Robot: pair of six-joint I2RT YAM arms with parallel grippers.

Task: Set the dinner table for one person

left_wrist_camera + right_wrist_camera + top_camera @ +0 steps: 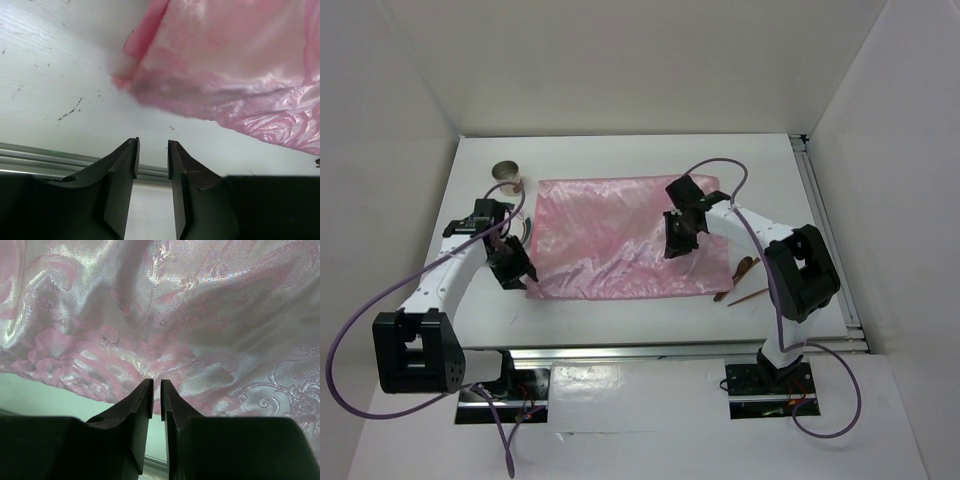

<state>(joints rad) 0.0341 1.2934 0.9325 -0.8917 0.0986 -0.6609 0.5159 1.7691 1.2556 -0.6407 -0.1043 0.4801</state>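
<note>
Because the large flat white rectangular dinner table (620, 315) is rigid and fixed, it is judged a surface to lay things on, not one to take hold of. It fills the middle of the top view, with metal rails (825, 230) along its right and lower edges.

At frame centre lies a shiny pink rectangular cloth (610, 240), rumpled and creased. It looks light, limp and slippery, so it is best pinched at a corner or along a hem.

The left gripper (152, 145) sits just off the cloth's lower-left corner, jaws parted and empty. The right gripper (156, 385) hangs over the cloth's right part. Its jaws are drawn almost together, leaving a thin slit, and nothing is seen between them.

A small round metal cup (507, 175) stands at upper left, apart from the cloth. Brown wooden utensils (745, 278) lie at right, just off the cloth's lower-right corner.

The tabletop is smooth, with faint dark scuffs in the left wrist view. Plain white walls (620, 60) enclose the table on three sides.
</note>
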